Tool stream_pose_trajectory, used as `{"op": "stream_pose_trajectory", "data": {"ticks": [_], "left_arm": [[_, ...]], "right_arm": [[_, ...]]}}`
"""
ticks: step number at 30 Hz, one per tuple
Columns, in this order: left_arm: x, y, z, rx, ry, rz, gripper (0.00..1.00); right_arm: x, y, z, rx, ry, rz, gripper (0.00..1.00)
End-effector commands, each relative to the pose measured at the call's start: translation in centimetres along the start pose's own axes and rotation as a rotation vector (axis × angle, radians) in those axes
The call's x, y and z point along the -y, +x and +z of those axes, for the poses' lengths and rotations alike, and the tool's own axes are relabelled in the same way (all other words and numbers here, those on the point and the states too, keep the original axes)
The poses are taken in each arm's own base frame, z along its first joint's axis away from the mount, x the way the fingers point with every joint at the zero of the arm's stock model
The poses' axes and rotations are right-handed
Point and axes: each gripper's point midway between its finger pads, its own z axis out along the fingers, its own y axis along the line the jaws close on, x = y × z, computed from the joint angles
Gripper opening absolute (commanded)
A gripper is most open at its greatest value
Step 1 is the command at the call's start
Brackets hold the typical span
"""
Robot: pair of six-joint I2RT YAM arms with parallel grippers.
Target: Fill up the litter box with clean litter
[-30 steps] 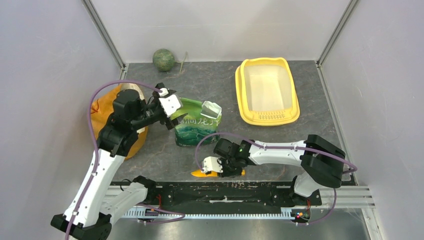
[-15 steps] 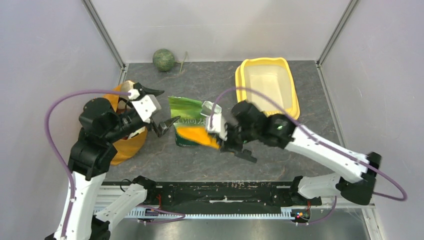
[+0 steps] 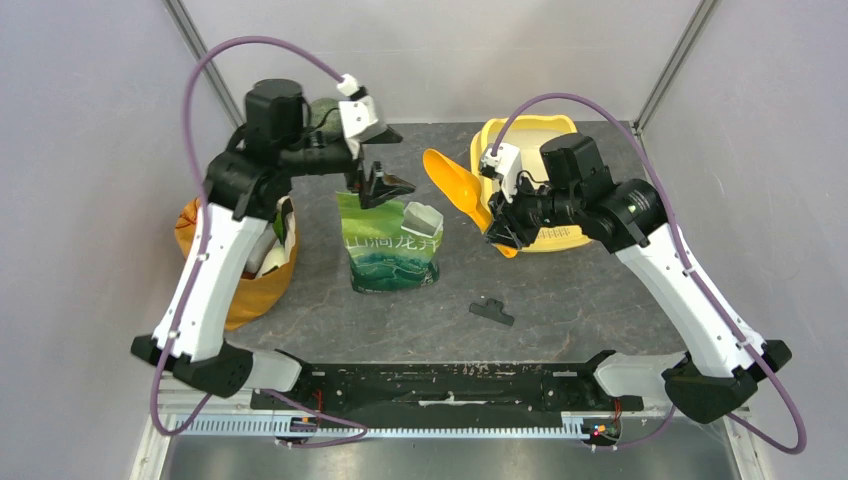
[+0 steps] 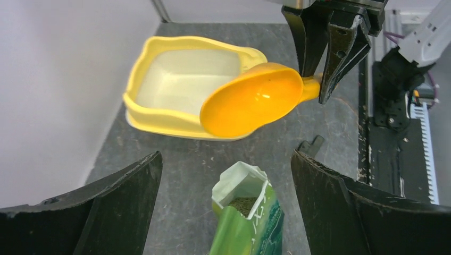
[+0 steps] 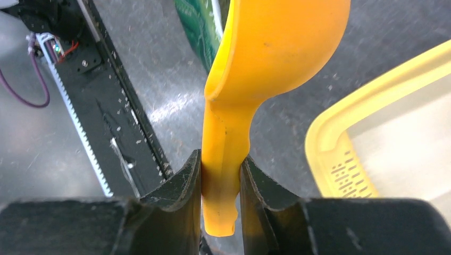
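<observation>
orange scoop [image 3: 452, 180] clamped by its handle in right claw [image 3: 503, 226]; wrist view shows both pads squeezed flat on the handle [image 5: 220, 180], bowl pointing away from the claw. scoop is up off the bench [image 3: 580, 300], tilted, bowl hanging btwn the green pouch [image 3: 390, 245] and the litter box [image 3: 552, 238]. from left wrist cam the bowl [image 4: 252, 101] overlaps the box's near rim; can't tell if it touches. litter box sits far right on the bench, yellow rim [image 4: 139, 98], pale smooth basin, slotted grille at the near end [image 5: 345, 172]; right arm covers part of it from above. left claw [image 3: 378, 185] released, jaws spread wide, hovering above the pouch top w/o touching it; both dark fingers [image 4: 111, 210] frame the pouch in its own cam. pouch stands upright mid-bench, top torn open, white inner flap folded out [image 4: 239, 183]. clean litter [image 4: 243, 204] visible only as dark speckled granules down in the pouch mouth. small black piece [image 3: 492, 311] lies on the bench near the front, apart from pouch and box. orange-yellow bag [image 3: 240, 290] slumped at left edge, under left arm. green ball [image 3: 322, 108] at the back wall, mostly hidden by that arm.
</observation>
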Motion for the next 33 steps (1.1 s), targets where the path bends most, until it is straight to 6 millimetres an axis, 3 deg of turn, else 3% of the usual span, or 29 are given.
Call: {"op": "stream_pose_trajectory", "data": {"ticks": [1, 4, 10, 16, 19, 21, 22, 23, 25, 27, 29, 30, 33], "left_arm": [[1.5, 0.2, 2.3, 0.005, 0.117, 0.060, 0.95], [1.7, 0.9, 3.7, -0.006, 0.150, 0.089, 0.93], [3.2, 3.0, 6.1, -0.053, 0.225, 0.163, 0.79], [5.2, 3.3, 7.7, -0.057, 0.289, 0.203, 0.61], [5.7, 3.5, 8.0, -0.060, 0.306, 0.197, 0.47], [5.9, 3.4, 8.1, -0.056, 0.313, 0.181, 0.33], [6.0, 3.2, 8.1, -0.053, 0.314, 0.168, 0.21], [5.9, 3.0, 8.1, -0.051, 0.307, 0.141, 0.07], [5.6, 2.5, 8.1, -0.045, 0.280, 0.083, 0.02], [4.9, 2.0, 7.8, -0.024, 0.243, 0.030, 0.02], [3.6, 1.5, 7.3, 0.008, 0.196, -0.034, 0.02], [2.7, 1.3, 6.9, 0.025, 0.172, -0.085, 0.02], [-0.1, 0.1, 5.3, 0.116, 0.132, -0.215, 0.02]], "right_arm": [[-1.2, 0.6, -0.7, -0.052, -0.069, -0.001, 0.00], [-1.6, 1.0, -1.0, -0.079, -0.095, -0.011, 0.00], [-2.3, 1.1, -1.7, -0.086, -0.134, -0.060, 0.00], [-2.4, 0.8, -2.0, -0.095, -0.161, -0.119, 0.00], [-2.6, 0.1, -2.5, -0.079, -0.170, -0.146, 0.00], [-2.5, -0.1, -2.6, -0.076, -0.164, -0.154, 0.00], [-2.4, -0.3, -2.6, -0.073, -0.154, -0.151, 0.02], [-2.0, -0.7, -2.7, -0.066, -0.126, -0.136, 0.07], [-1.0, -2.2, -2.9, -0.017, -0.054, -0.097, 0.25], [0.2, -4.5, -3.8, 0.080, 0.047, -0.046, 0.67], [2.0, -7.4, -5.1, 0.216, 0.177, 0.011, 0.92], [2.5, -8.5, -5.9, 0.270, 0.223, 0.024, 0.97], [2.8, -11.5, -8.0, 0.382, 0.253, 0.032, 0.97]]}}
